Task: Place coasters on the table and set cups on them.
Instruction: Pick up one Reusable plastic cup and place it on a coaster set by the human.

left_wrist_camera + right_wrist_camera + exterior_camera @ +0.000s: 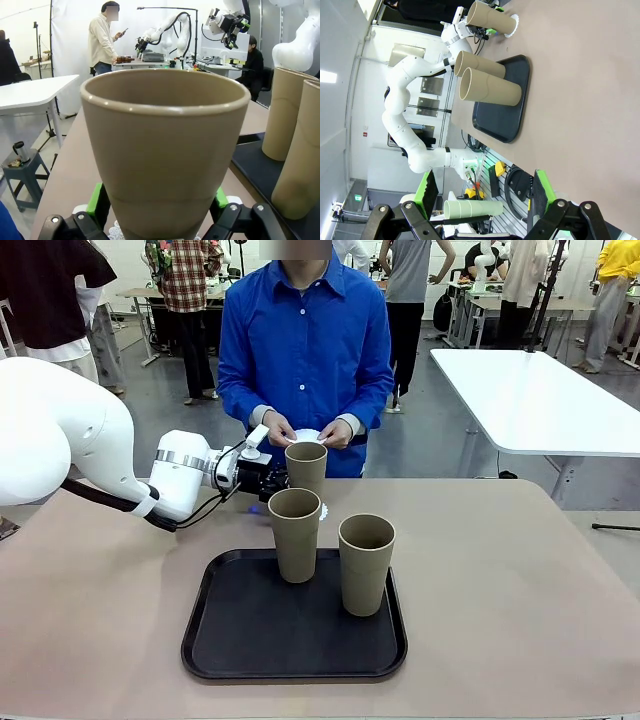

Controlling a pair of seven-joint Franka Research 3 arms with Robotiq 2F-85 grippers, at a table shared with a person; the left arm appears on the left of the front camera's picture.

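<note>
A tan cup stands upright on a white scalloped coaster on the beige table, just beyond the tray. My left gripper reaches it from the left. In the left wrist view this cup sits between the green pads, which stand wide apart close beside its sides, and the coaster's lace edge peeks out below. Two more cups stand on the black tray. The person's hands hold white coasters. My right gripper is open and holds nothing.
The person in a blue shirt stands at the far table edge, right behind the placed cup. A white table stands at the back right. Bare tabletop lies on either side of the tray.
</note>
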